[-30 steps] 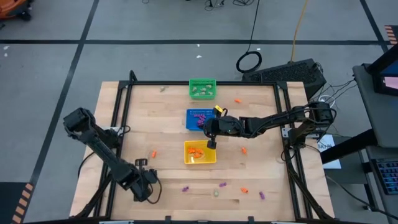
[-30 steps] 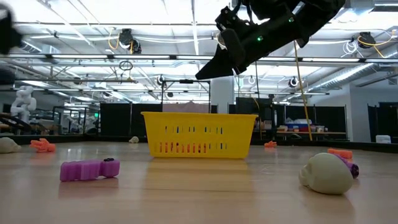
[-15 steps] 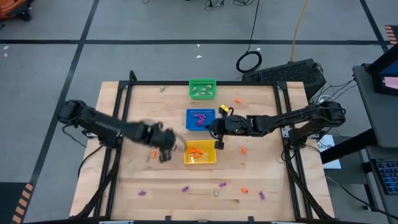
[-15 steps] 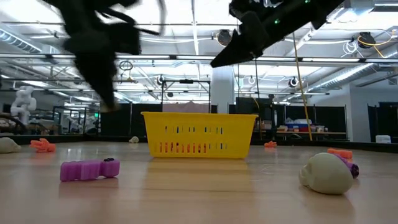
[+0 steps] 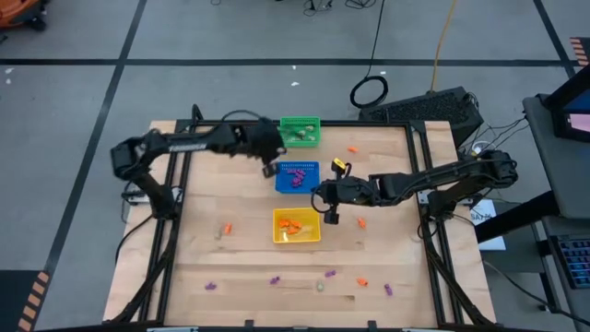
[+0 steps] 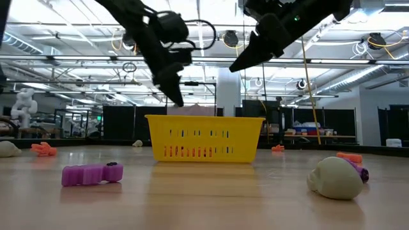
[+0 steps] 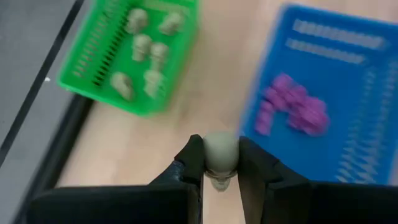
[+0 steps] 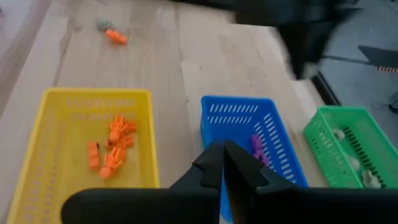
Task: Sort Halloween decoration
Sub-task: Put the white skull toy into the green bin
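Note:
My left gripper (image 5: 268,166) hangs over the bare wood between the green basket (image 5: 300,131) and the blue basket (image 5: 297,175), shut on a pale beige-green skull trinket (image 7: 219,157). The green basket (image 7: 127,53) holds several pale skulls; the blue one (image 7: 323,106) holds purple trinkets. My right gripper (image 5: 326,214) is shut and empty, raised beside the right side of the yellow basket (image 5: 296,226), which holds orange trinkets (image 8: 112,149). More trinkets lie loose on the table. My left gripper pinches the pale skull by its two sides (image 7: 207,155) between its two fingers (image 7: 189,162). The fingers slant down from above. The skull is lifted clear of the table, over the strip of wood between the green and blue baskets.
Loose trinkets lie along the near part of the table: a purple one (image 6: 92,174), a pale skull (image 6: 335,177), orange ones (image 5: 361,281) (image 5: 227,228). Others lie to the right of the baskets (image 5: 351,148) (image 5: 360,221). A black frame rims the table (image 5: 206,177).
My left gripper has swung fast from the table's near left corner toward the far edge and the right, rising, and has turned about; it now hangs between the green and blue baskets. My right gripper has risen and drawn slightly toward the right, off the yellow basket.

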Controlling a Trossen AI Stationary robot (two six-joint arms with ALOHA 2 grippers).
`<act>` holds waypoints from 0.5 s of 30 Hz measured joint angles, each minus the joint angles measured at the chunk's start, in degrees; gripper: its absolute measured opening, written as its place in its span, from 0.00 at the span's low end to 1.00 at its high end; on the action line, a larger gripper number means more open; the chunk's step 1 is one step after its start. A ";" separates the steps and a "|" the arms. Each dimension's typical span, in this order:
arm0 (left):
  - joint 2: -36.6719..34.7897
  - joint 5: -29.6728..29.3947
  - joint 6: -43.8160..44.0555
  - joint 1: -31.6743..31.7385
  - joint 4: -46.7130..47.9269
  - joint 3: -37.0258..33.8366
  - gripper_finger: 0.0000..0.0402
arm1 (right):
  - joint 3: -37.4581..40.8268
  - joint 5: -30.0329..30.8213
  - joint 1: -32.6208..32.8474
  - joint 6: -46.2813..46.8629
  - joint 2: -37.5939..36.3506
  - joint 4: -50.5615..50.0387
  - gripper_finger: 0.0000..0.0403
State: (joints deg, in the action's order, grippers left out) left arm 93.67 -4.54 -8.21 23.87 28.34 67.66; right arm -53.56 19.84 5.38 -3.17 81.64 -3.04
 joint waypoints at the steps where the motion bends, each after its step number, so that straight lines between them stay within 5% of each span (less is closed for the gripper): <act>1: 1.71 0.40 -0.94 1.39 -0.22 1.71 0.12 | 0.00 -0.01 0.09 0.49 -0.02 -0.82 0.00; 15: 25.50 9.30 -6.80 12.06 1.19 25.07 0.12 | 0.00 1.38 1.98 2.86 -0.02 -3.27 0.00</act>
State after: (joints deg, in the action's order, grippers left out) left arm 119.17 4.76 -15.00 35.93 29.54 92.73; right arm -53.56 21.21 7.35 -0.30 81.62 -6.31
